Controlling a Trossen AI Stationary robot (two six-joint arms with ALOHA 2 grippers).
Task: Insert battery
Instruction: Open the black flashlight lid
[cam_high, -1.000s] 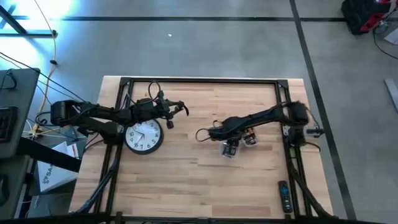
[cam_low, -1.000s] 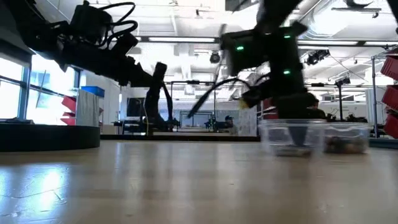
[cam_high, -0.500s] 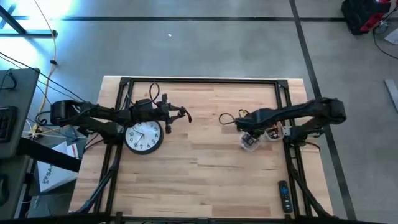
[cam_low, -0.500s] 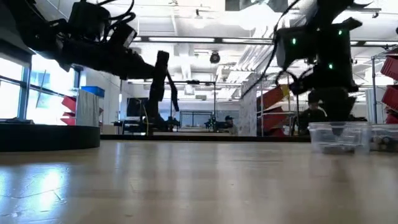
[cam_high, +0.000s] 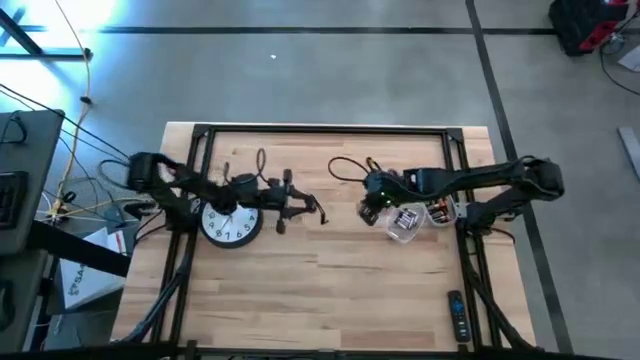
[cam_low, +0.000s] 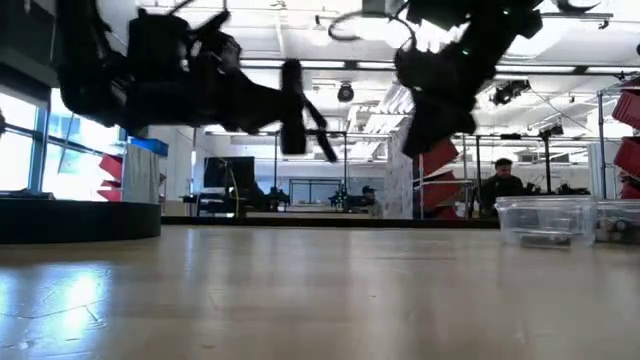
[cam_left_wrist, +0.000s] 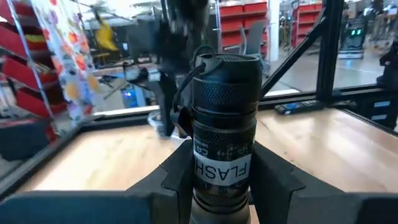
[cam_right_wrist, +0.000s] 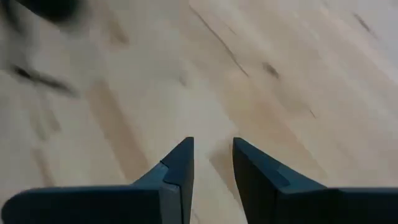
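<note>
The left pincer (cam_left_wrist: 221, 186) is clenched on a black flashlight (cam_left_wrist: 222, 118), a ribbed cylinder with a white "FLASH" label standing up between its fingers (cam_left_wrist: 177, 180). In the high view it hangs beyond the round white clock (cam_high: 231, 220), over the middle of the worktop (cam_high: 330, 290). The right pincer (cam_right_wrist: 212, 163) hovers over bare wood, its fingers slightly parted and holding nothing. Just beside it sit clear plastic containers (cam_high: 415, 220) with small dark items inside. A remote (cam_high: 456, 315) lies well apart, near the worktop's edge. The worktop is pale plank wood; behind it, a workshop with red shelving.
</note>
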